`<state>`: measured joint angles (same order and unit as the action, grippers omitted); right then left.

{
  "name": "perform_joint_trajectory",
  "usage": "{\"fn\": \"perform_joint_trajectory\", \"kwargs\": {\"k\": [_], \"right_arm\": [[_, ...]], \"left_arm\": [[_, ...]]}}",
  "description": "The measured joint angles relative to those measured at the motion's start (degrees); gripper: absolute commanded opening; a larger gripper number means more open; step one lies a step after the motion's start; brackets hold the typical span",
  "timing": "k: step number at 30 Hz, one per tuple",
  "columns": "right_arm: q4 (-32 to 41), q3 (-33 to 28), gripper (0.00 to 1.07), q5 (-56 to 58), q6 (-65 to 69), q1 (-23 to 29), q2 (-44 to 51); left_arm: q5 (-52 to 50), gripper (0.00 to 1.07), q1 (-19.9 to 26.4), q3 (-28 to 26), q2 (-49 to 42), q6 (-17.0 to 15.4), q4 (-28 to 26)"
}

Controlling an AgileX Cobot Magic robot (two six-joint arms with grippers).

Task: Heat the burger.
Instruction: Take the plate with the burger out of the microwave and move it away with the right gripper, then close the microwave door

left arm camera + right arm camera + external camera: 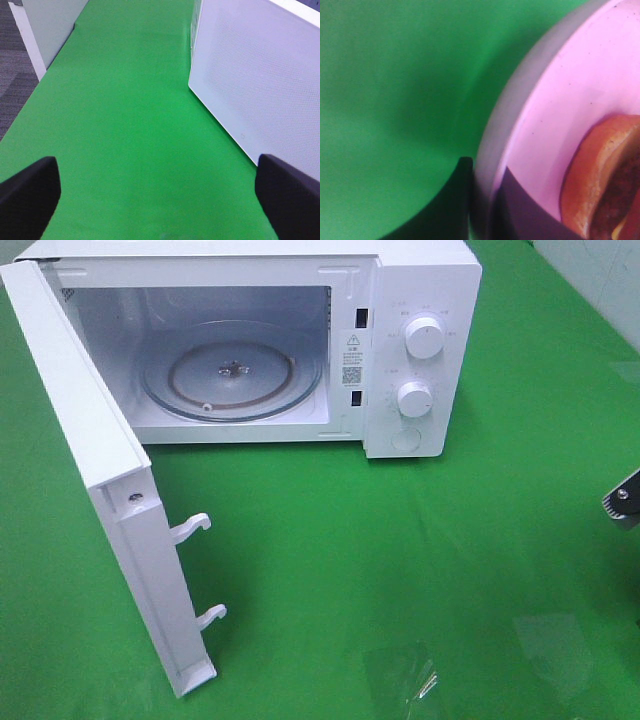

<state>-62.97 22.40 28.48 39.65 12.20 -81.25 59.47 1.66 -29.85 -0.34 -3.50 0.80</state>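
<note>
The plate [560, 100] rim is pinched by the right gripper [482, 200], burger [600, 175] just beyond; carriage into the open microwave [420, 300] is judged next. The left gripper [155, 190] is spread, empty.

This looks like a robotics lab or test bench dressed up as a kitchen corner, not a real home. A plain white countertop microwave oven [400, 350] with 2 round dials stands with its door open on a flat bright green cloth-covered table [400, 560], a staged backdrop with no kitchen fittings around it. Past the table edge, the left wrist view shows grey office-style carpet flooring [12, 75] and a plain white panel [52, 25].
</note>
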Motion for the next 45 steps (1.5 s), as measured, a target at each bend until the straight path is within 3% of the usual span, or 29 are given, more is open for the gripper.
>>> {"fn": "perform_joint_trajectory", "kwargs": {"k": [15,19,22,23,24,26,32,38,42,45], "right_arm": [[-1.7,2.3,0.0,-4.8,4.2,0.0,-10.9],[-1.1,2.3,0.17,-6.9,4.2,0.0,-11.3],[-0.9,2.3,0.21,-7.4,4.2,0.0,-11.3],[-0.5,2.3,0.31,-7.9,4.2,0.0,-11.3],[-0.5,2.3,0.31,-7.9,4.2,0.0,-11.3],[0.5,2.3,0.5,-7.9,4.2,0.0,-10.7],[2.0,2.4,0.62,-8.4,4.2,0.0,-6.0],[6.8,2.4,0.67,-9.0,4.0,0.0,0.8],[16.0,2.4,0.82,-8.9,-1.1,0.0,11.3],[20.7,3.0,0.84,-8.1,-4.6,0.0,14.7]], "left_arm": [[0.0,1.0,0.0,0.0,0.0,0.0,0.0],[0.0,1.0,0.0,0.0,0.0,0.0,0.0],[0.0,1.0,0.0,0.0,0.0,0.0,0.0],[0.0,1.0,0.0,0.0,0.0,0.0,0.0],[0.0,1.0,0.0,0.0,0.0,0.0,0.0],[0.0,1.0,0.0,0.0,0.0,0.0,0.0],[0.0,1.0,0.0,0.0,0.0,0.0,0.0],[0.0,1.0,0.0,0.0,0.0,0.0,0.0],[0.0,1.0,0.0,0.0,0.0,0.0,0.0],[0.0,1.0,0.0,0.0,0.0,0.0,0.0]]}}
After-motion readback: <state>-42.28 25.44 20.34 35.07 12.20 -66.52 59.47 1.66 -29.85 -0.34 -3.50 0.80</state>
